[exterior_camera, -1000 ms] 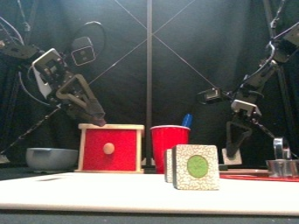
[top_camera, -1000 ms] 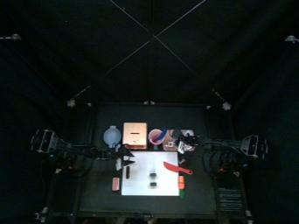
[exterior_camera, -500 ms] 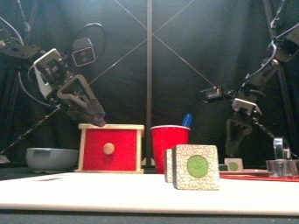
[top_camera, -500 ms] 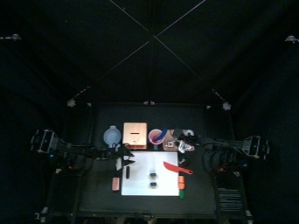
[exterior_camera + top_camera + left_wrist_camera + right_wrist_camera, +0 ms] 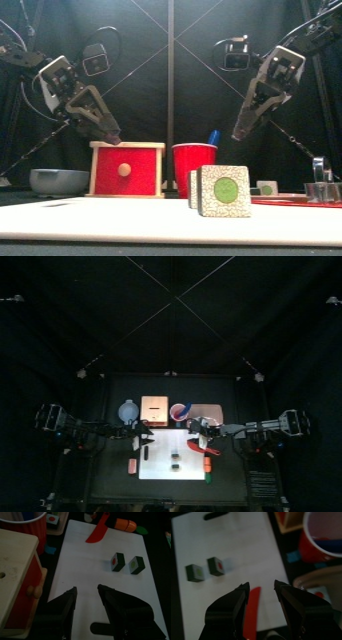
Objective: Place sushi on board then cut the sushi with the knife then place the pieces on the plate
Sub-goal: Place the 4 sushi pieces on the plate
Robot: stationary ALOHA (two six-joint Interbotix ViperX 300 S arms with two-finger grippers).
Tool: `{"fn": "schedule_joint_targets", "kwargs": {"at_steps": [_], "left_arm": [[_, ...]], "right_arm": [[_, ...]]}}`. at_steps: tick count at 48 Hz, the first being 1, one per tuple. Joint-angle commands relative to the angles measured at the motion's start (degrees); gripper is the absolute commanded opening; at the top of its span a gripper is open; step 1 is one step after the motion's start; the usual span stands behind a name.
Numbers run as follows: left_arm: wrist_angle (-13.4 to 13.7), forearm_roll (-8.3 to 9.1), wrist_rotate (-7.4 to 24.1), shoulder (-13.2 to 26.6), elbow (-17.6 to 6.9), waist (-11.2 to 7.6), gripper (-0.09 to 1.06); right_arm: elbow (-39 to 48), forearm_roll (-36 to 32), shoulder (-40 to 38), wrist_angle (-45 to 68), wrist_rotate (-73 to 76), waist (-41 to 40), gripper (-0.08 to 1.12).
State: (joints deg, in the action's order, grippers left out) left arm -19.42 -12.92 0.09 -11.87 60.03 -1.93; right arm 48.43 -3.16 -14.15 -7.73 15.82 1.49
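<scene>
Over the white board [image 5: 80, 577] with sushi pieces [image 5: 119, 561] and knife [image 5: 97, 533], left pincer [image 5: 87, 588] and right pincer [image 5: 262, 584] gape empty.

Sushi pieces [image 5: 119, 560] on white board [image 5: 87, 582]
Both are set side by side mid-board, a red knife [image 5: 97, 533] laid toward its right edge

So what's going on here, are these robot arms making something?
Two robot arms are working with toy sushi. Two dark green sushi pieces stand close together on the white cutting board, and a red toy knife lies on the board nearby. The right gripper hangs open just above the knife, probably about to reach for the sushi pieces. The left gripper hovers open over the board, holding nothing.
</scene>
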Motion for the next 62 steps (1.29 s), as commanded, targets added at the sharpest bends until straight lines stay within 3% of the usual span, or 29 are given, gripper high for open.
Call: {"fn": "schedule_joint_targets", "kwargs": {"at_steps": [1,20,50,55,62], "left_arm": [[-0.2,0.00,0.1,-0.3,-1.0,0.18,0.78],[-0.2,-0.09,0.1,-0.3,-1.0,0.18,0.78],[-0.2,-0.09,0.1,-0.3,-0.6,0.18,0.78],[-0.1,-0.09,0.1,-0.3,-0.5,0.18,0.78],[-0.1,-0.09,0.1,-0.3,-0.5,0.18,0.78]], "right_arm": [[-3.3,0.3,3.0,1.4,-0.3,2.1,0.81],[-11.6,1.2,15.8,1.1,-0.3,6.9,0.81],[-15.4,1.7,21.9,0.8,-0.3,8.2,0.80],[-15.6,1.5,22.5,0.8,-0.3,7.9,0.73],[-15.1,1.5,21.5,-2.1,-0.3,7.6,0.53]]}}
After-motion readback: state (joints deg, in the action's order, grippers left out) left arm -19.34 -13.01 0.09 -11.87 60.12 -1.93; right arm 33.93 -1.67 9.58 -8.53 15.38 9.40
